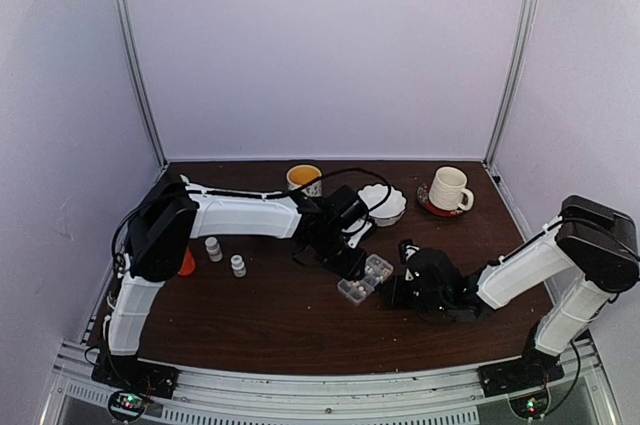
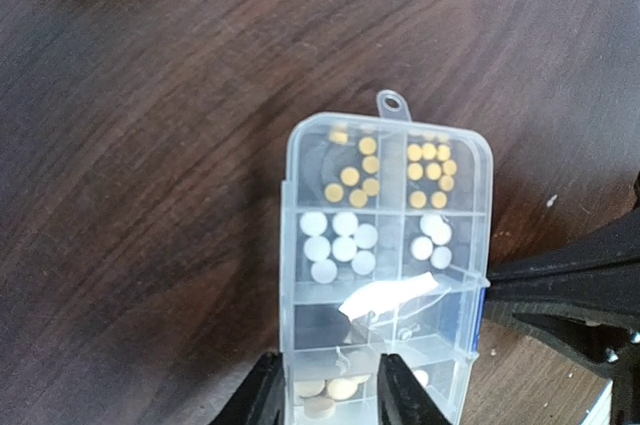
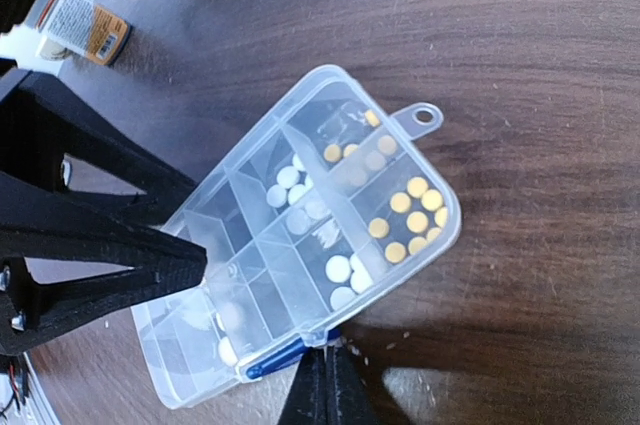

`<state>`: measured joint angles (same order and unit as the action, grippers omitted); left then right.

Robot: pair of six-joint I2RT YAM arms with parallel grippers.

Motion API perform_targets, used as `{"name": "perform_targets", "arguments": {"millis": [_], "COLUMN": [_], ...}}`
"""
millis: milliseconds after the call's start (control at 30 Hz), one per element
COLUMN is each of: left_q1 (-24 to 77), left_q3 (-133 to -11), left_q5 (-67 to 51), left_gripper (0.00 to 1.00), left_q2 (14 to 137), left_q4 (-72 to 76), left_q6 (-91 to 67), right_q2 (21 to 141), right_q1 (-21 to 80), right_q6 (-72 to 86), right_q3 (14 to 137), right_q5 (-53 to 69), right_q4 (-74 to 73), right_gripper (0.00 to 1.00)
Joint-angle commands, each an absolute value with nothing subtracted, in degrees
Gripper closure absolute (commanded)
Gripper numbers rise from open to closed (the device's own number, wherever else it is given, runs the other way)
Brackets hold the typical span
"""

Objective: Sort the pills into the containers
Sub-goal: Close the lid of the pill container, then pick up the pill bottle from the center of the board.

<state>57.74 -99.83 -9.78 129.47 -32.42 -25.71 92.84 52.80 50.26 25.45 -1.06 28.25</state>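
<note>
The clear pill box [image 1: 366, 279] [image 2: 300, 185] [image 3: 250, 155] lies flat on the dark table. Its far compartments hold yellow pills [image 2: 355, 175] [image 3: 410, 215], the following pair white pills [image 2: 340, 240] [image 3: 345, 270], and the near left one tan pills [image 2: 335, 390]. The clear lid over the third row shows white glare. My left gripper [image 1: 350, 263] [image 2: 330, 385] is open about one compartment wide. One finger [image 2: 262, 395] is outside the box's left wall, the other over its middle. My right gripper [image 1: 398, 290] [image 3: 328, 370] is shut and empty, its tip against the box's long side by a blue strip [image 3: 285, 355].
At the back stand a yellow-lined cup [image 1: 303, 177], a white bowl [image 1: 383, 203] and a white mug [image 1: 448, 189] on a red saucer. Two small white bottles [image 1: 213, 248] [image 1: 238, 265] and an orange object [image 1: 187, 262] sit to the left, near the left arm.
</note>
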Motion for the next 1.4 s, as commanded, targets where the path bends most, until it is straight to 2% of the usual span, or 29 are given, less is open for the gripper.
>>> {"name": "perform_targets", "arguments": {"millis": [0,67,167,300,467,567,633,667,767,833,867,900,933,967,1033,1167,1367], "left_q1": [60.1,58.5,57.1,56.9,56.7,56.7,56.6,56.4,54.7,52.8,51.9,51.1,50.4,49.9,48.2,39.3,24.9], "left_q3": [-98.8,-98.7,-99.6,-103.0,-103.8,-100.2,-96.5,-94.5,-86.3,-80.6,-77.8,-74.9,-72.4,-69.5,-64.3,-57.2,-53.6], "left_q5": [-9.1,-8.0,-3.9,4.4,8.9,13.7,18.0,20.0,23.7,24.8,25.5,26.9,29.1,30.7,32.0,26.6,20.4], "left_gripper": [0.64,0.62,0.54,0.45,0.44,0.43,0.43,0.43,0.43,0.41,0.36,0.27,0.07,0.03,0.02,0.02,0.02], "left_q2": [131.5,128.6,123.2,118.2,113.4,108.4,104.1,101.6,93.1,85.6,83.6,79.3,76.1,73.1,67.3,60.0,59.2], "left_q4": [-35.2,-35.8,-37.0,-40.7,-44.4,-44.9,-45.1,-45.2,-44.8,-44.2,-43.9,-44.0,-44.7,-44.8,-44.5,-45.5,-48.9], "left_q6": [-26.2,-26.0,-25.0,-23.0,-21.7,-21.5,-21.6,-21.8,-23.5,-25.0,-25.8,-27.1,-29.0,-30.0,-31.4,-32.4,-29.5], "right_q2": [86.0,81.6,73.5,65.2,57.9,53.6,50.1,48.2,42.7,39.6,38.4,37.5,36.9,36.4,36.2,36.7,35.2], "right_q1": [53.2,53.2,53.1,52.5,52.0,52.0,51.9,51.9,51.5,51.0,50.8,50.4,50.0,49.6,49.1,48.1,45.8], "right_q6": [46.1,44.4,41.1,35.6,28.9,25.2,23.4,22.8,21.4,20.5,20.5,20.9,20.9,20.2,19.8,20.1,20.1], "right_q3": [25.7,25.6,25.1,26.2,28.8,30.3,30.5,30.4,29.2,28.3,28.0,27.9,27.9,27.7,28.1,28.3,27.6], "right_q5": [-2.6,-4.9,-7.8,-10.9,-13.7,-17.1,-20.6,-22.2,-27.0,-29.1,-30.2,-31.3,-31.7,-30.9,-30.6,-32.8,-30.6], "right_q4": [20.2,15.8,10.7,3.1,-3.4,-6.5,-7.7,-8.1,-9.2,-10.3,-11.0,-11.8,-12.5,-12.9,-14.2,-16.8,-16.8], "right_gripper": [1.0,1.0,0.88,0.87,0.86,0.85,0.76,0.67,0.28,0.09,0.02,0.01,0.0,0.0,0.0,0.0,0.0]}}
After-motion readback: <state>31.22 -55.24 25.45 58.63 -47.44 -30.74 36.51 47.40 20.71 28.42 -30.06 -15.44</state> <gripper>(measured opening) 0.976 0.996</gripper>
